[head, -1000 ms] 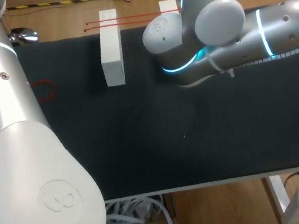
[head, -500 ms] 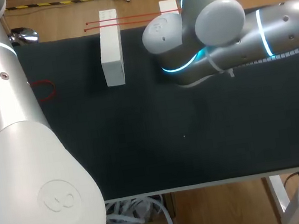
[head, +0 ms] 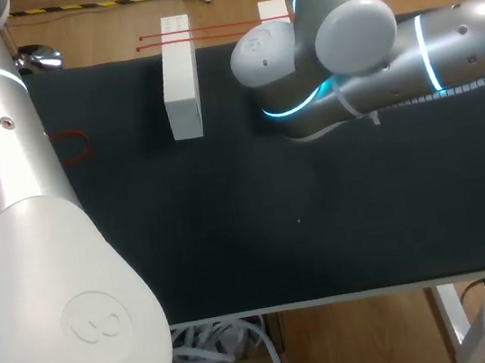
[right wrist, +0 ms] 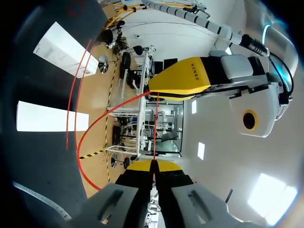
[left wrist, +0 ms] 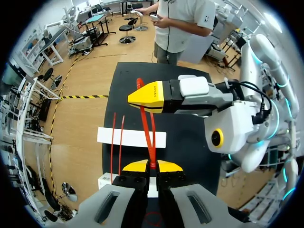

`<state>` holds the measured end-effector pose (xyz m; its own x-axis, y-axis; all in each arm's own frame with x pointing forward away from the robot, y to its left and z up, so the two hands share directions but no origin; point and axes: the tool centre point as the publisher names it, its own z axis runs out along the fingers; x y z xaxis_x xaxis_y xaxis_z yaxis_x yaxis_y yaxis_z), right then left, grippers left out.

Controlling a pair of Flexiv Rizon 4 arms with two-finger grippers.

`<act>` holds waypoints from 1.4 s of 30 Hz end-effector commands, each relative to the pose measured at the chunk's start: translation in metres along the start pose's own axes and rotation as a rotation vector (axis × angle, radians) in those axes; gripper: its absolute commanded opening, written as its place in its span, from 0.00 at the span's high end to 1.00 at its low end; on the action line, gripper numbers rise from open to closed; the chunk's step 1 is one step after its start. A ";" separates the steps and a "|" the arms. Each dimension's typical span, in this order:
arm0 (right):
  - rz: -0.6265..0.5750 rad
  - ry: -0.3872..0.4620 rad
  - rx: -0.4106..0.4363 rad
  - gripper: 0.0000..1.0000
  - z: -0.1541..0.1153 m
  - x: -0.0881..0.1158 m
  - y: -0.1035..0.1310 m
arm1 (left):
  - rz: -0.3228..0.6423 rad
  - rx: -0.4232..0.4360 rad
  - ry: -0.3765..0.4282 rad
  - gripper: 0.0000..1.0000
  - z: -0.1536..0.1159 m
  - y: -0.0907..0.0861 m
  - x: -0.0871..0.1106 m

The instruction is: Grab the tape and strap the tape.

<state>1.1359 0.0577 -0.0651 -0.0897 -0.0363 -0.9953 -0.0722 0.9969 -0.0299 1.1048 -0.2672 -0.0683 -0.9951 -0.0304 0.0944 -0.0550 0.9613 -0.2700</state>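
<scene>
A thin red tape [head: 202, 32] runs in two strands across the far ends of two white blocks [head: 179, 77]. In the left wrist view my left gripper [left wrist: 152, 166] is shut on the red tape [left wrist: 146, 126]. The tape rises from it to my right gripper [left wrist: 153, 96] just ahead, whose yellow tips also pinch it. In the right wrist view my right gripper [right wrist: 154, 166] is shut on the tape [right wrist: 95, 128], which loops up to my left gripper [right wrist: 183, 76]. Both grippers are hidden behind the arms in the head view.
The second white block [head: 273, 10] is half hidden by my right arm [head: 390, 68]. A small red loop [head: 71, 145] lies on the black mat [head: 277, 231] beside my left arm [head: 21, 224]. The blocks also show in the wrist views [left wrist: 132, 137] [right wrist: 50, 116].
</scene>
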 end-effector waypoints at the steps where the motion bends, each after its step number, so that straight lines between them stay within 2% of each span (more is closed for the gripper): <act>1: -0.007 0.010 -0.001 1.00 0.000 -0.004 0.000 | -0.001 -0.011 0.009 1.00 -0.003 -0.003 -0.003; 42: -0.025 0.020 -0.034 1.00 -0.002 -0.003 0.013 | -0.001 -0.011 0.009 1.00 -0.003 -0.003 -0.003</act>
<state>1.1363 0.0714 -0.0665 -0.0961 -0.0592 -0.9936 -0.1067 0.9931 -0.0488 1.1048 -0.2670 -0.0683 -0.9950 -0.0306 0.0946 -0.0552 0.9614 -0.2696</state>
